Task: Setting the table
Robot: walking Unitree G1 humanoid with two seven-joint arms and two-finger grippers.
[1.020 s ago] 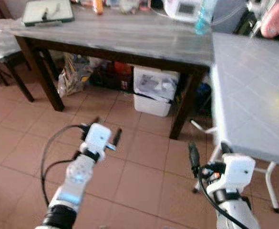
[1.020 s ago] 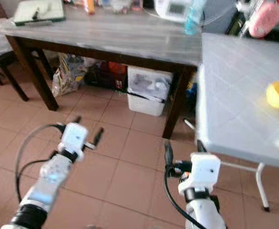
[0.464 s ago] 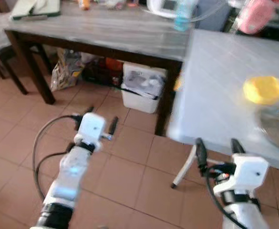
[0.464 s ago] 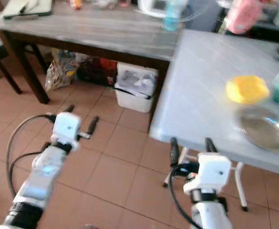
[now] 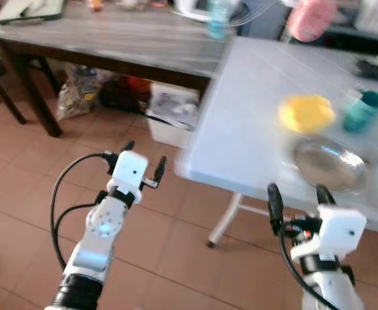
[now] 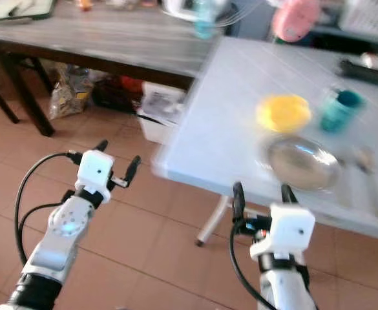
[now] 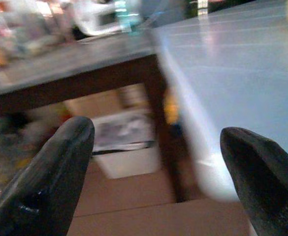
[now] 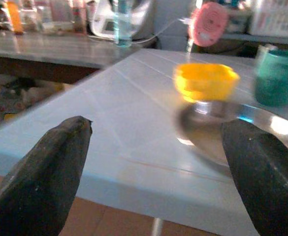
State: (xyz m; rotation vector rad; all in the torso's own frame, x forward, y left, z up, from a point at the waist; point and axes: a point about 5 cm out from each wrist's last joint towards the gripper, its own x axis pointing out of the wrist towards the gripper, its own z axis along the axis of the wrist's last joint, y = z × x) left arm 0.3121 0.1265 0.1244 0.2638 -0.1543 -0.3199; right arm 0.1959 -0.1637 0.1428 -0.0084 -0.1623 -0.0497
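A white table (image 5: 247, 129) stands ahead on my right. On it are a yellow bowl (image 5: 306, 112), a teal cup (image 5: 364, 110) and a shiny metal plate (image 5: 327, 163). My right gripper (image 5: 298, 195) is open and empty, held above the table's near edge, in front of the plate. The right wrist view looks across the tabletop at the yellow bowl (image 8: 205, 81), the plate (image 8: 222, 130) and the cup (image 8: 277, 77). My left gripper (image 5: 144, 158) is open and empty over the tiled floor, left of the table's corner.
A dark wooden table (image 5: 111, 42) runs along the back left, with a bottle (image 5: 218, 13) and clutter on it. Under it are a white bin (image 5: 172, 113) and bags. A pink object (image 5: 311, 18) sits behind the white table. Terracotta floor tiles (image 5: 21, 194) lie below.
The camera has swung to the right, bringing the white table with bowl, cup and plate into view. Both grippers stay open and empty.
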